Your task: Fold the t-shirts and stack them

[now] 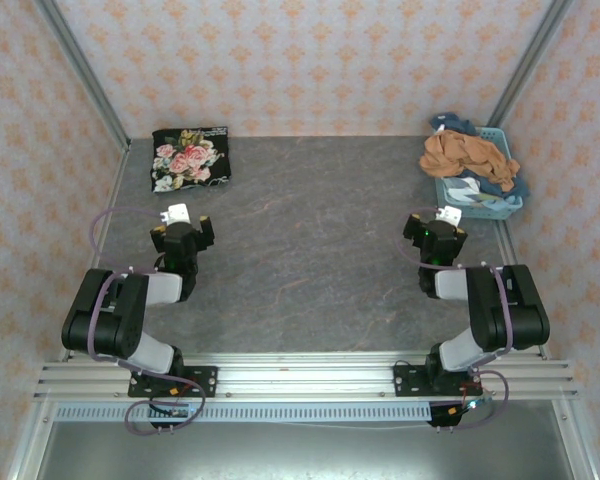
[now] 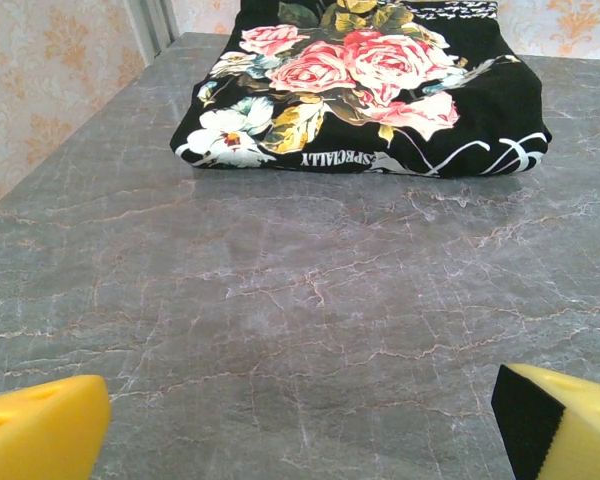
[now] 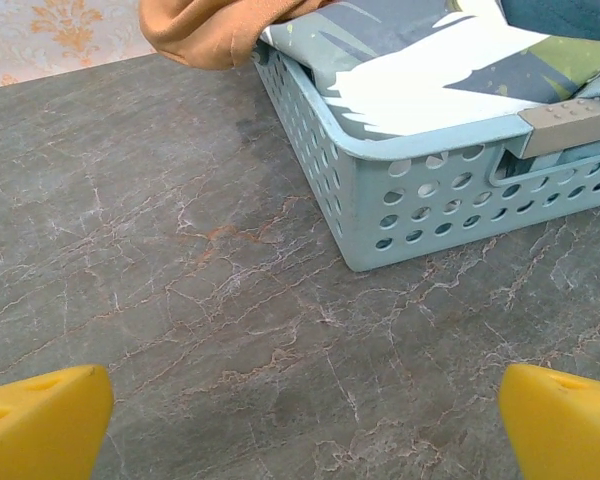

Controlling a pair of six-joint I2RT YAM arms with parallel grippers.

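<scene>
across the table [image 1: 310, 270] from the basket [image 1: 480, 207], at the far corner on the opposite side, lay the black t-shirt [image 1: 190, 158], folded into a compact rectangle with its rose print uppermost. over the basket's left rim hung the rust-orange t-shirt [image 1: 467, 155], bunched and unfolded; beneath it, inside the basket, lay a blue patterned t-shirt [image 3: 410, 70], also loose. the right gripper [image 1: 435, 228] hovered just short of the basket's near wall, its yellow fingertips [image 3: 45, 420] spread wide and empty. the left gripper [image 1: 185, 228] stood well apart from the basket, facing the folded shirt, likewise spread wide with nothing between its jaws. judged from this layout, one shirt was done and at least two awaited folding. likely faults: a pinch on the orange cloth could catch the shirt beneath it and drag both out together, since the two lay heaped on each other; a fingertip could snag a hole in the basket's lattice, or lift the light basket with the cloth; and a shirt pulled out by a single fold would probably land crumpled, making a flat spread harder.
</scene>
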